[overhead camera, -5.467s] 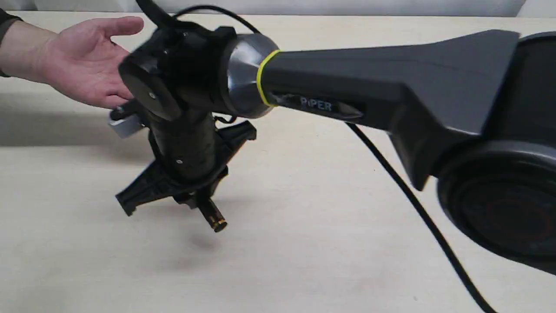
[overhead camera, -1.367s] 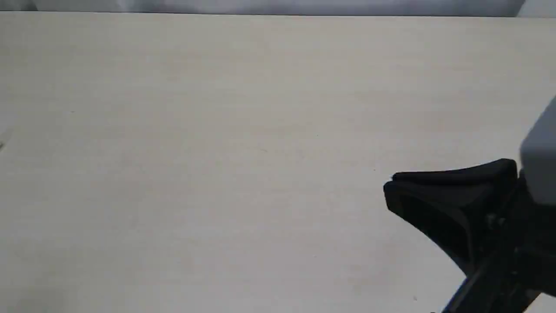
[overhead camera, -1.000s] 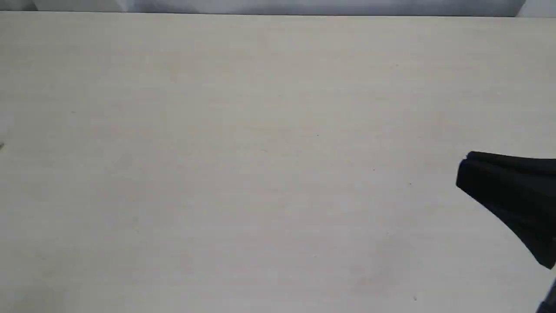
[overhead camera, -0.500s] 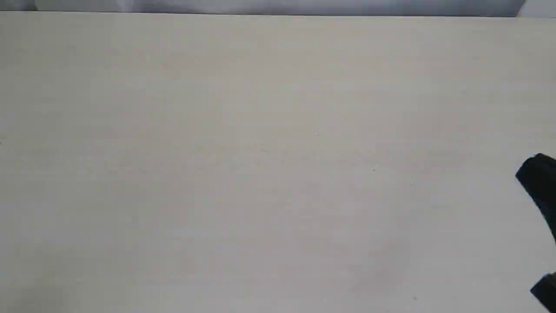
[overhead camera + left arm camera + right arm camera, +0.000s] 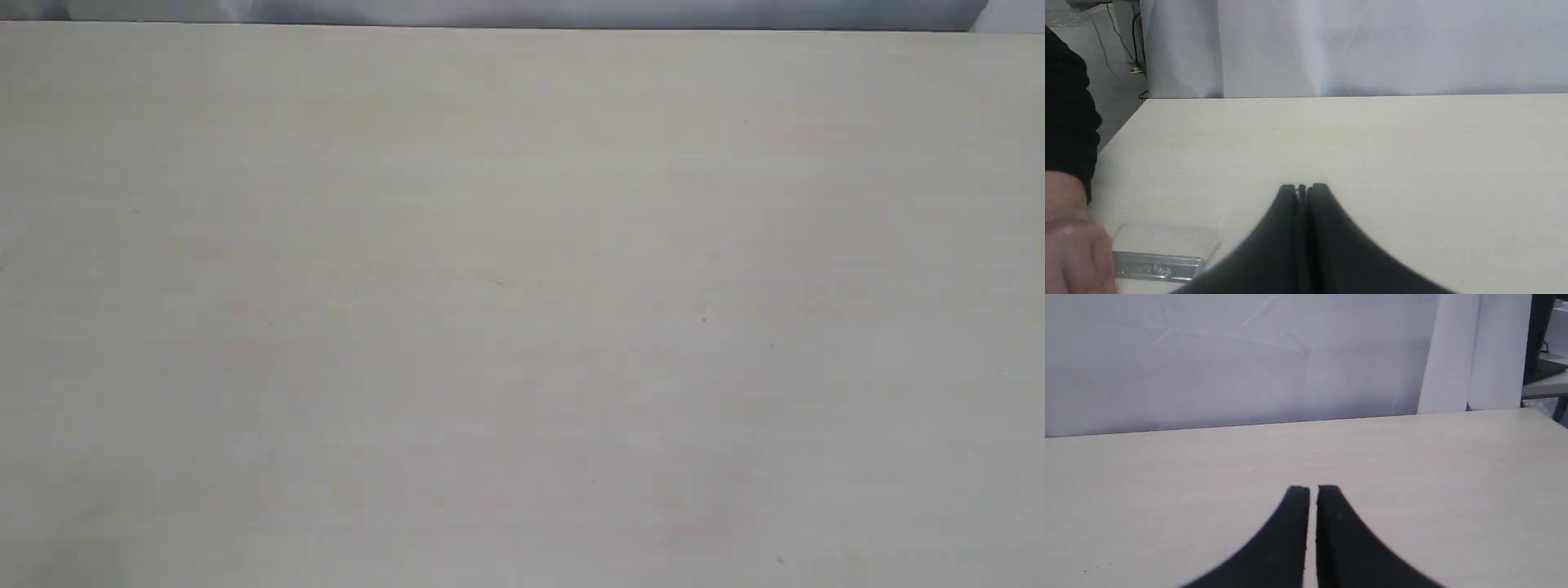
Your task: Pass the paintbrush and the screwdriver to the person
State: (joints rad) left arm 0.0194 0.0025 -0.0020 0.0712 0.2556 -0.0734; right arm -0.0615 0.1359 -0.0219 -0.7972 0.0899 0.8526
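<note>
We see the pale table [image 5: 522,310] filling the exterior view, with a white curtain [image 5: 1372,45] behind its far edge. In its wrist view the left gripper [image 5: 1302,188] has its jaws pressed together on nothing; the right gripper [image 5: 1313,490] shows only a thin slit, also holding nothing. The person's hand [image 5: 1073,249] is cut off at the frame edge below a black sleeve [image 5: 1065,118]. The paintbrush [image 5: 1157,265] sits against that hand, ferrule and blurred bristles showing, handle hidden; we cannot tell whether it is held or lying on the table.
</note>
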